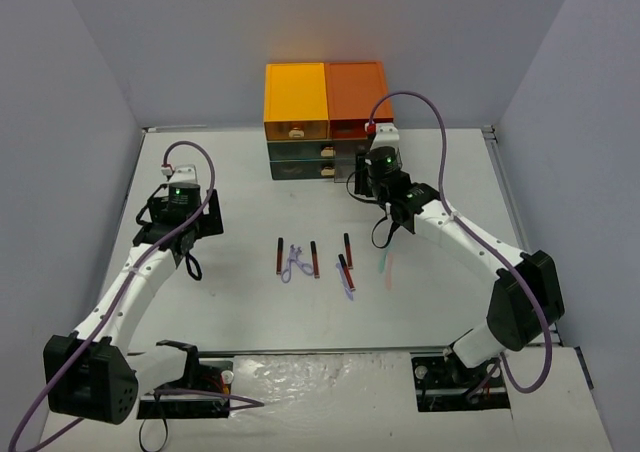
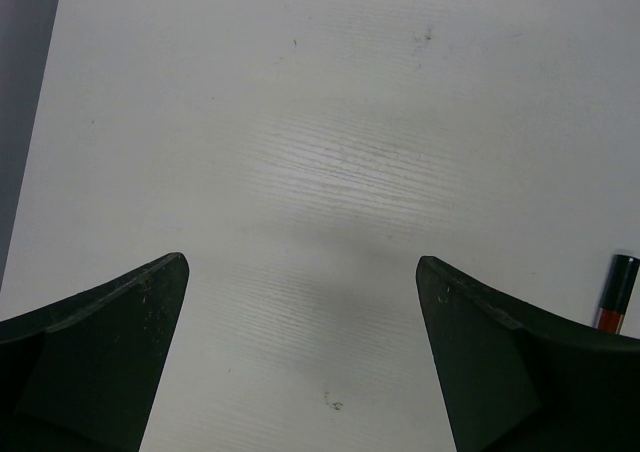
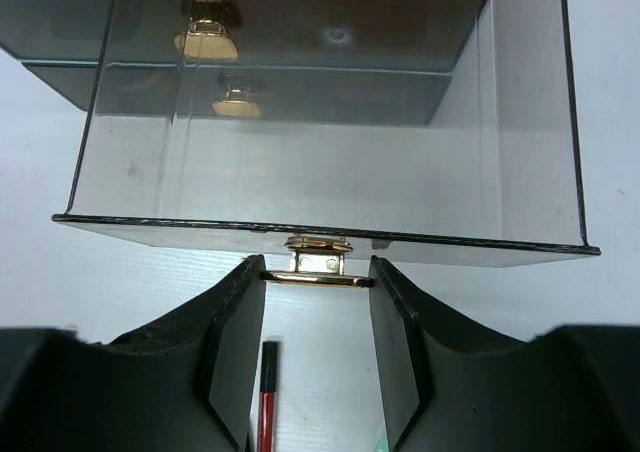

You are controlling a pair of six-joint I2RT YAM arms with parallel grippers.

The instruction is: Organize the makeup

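Right gripper (image 3: 317, 272) is partly closed, fingers pinching the two ends of the gold drawer handle (image 3: 318, 262), so it has hold of the handle and nothing else. The grip is square on and low, which suits a straight pull toward the arm. The clear smoky drawer (image 3: 450, 240) it belongs to stands pulled out from the orange-topped drawer box (image 1: 325, 112) and looks empty inside, judged as being opened to take the makeup. Two more gold handles show on the shut drawers behind it. Left gripper (image 2: 300, 260) is spread as wide as it goes, holding nothing, over bare white table (image 2: 330, 122) at the left side, well apart from the box; likely parked out of the way or ready to pick. The makeup lies loose on the table between the arms, in front of the box, none in a drawer yet: red-black pencils (image 1: 314, 259) in a rough row, purple curler (image 1: 293, 264) between two of them, a purple stick (image 1: 347, 288) just right of that, then mint stick (image 1: 383, 262) and pink stick (image 1: 391, 271) side by side, nearest the right arm. One pencil shows just under the right fingers, another at the right edge of the left wrist view. Task looks early: drawer open, sorting not begun.
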